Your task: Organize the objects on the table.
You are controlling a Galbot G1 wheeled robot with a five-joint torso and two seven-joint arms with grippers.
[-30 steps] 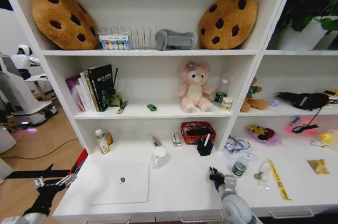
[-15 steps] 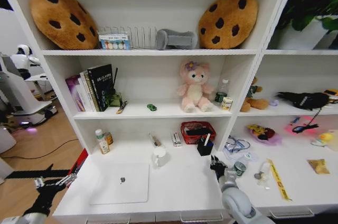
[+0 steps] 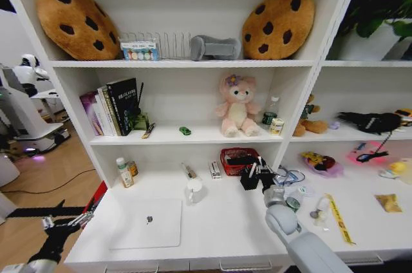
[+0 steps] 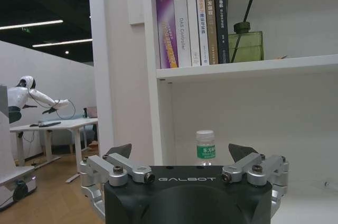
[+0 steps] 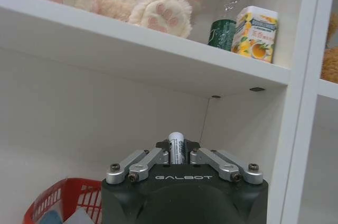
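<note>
Right gripper (image 5: 178, 156) fingers closed tight around black marker (image 5: 176, 147), beside black pen holder (image 3: 249, 179); left gripper (image 4: 182, 156) fingers wide apart, empty.

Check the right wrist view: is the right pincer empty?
No: the right pincer is shut on a marker whose white tip stands up between its fingers, below the shelf.

We see bright, even light, soft shadows under the white shelves (image 3: 193, 134), and bending at the edges.
</note>
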